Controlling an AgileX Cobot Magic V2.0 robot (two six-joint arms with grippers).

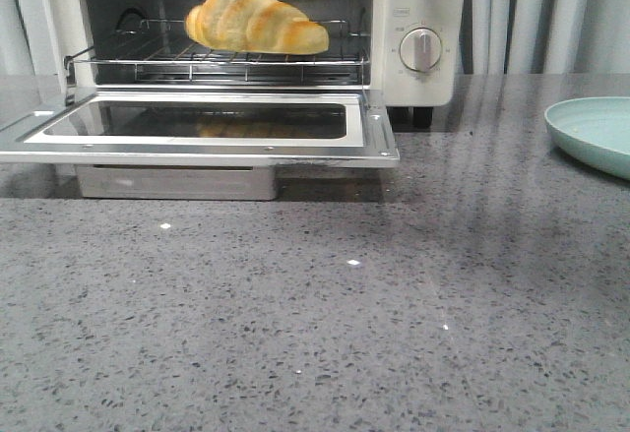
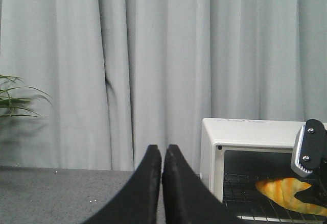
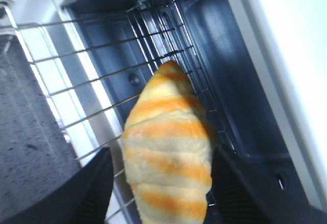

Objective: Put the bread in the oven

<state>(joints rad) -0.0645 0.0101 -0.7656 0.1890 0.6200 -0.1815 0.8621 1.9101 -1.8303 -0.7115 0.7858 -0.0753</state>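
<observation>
The right end effector (image 3: 161,183) was open around the bread (image 1: 256,21) on the oven (image 1: 423,19) rack (image 1: 217,58); withdrawal seemingly came next; left end effector (image 2: 162,183) closed, empty.

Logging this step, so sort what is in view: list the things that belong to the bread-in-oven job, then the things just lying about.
Job:
bread, on the wire rack
oven, door open
right gripper, fingers either side of the bread

Lying about:
green plate
left gripper, shut on nothing
plant
curtain

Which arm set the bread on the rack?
Right. Its fingers flank the bread on the oven rack. The left gripper is shut, off to the side.
</observation>
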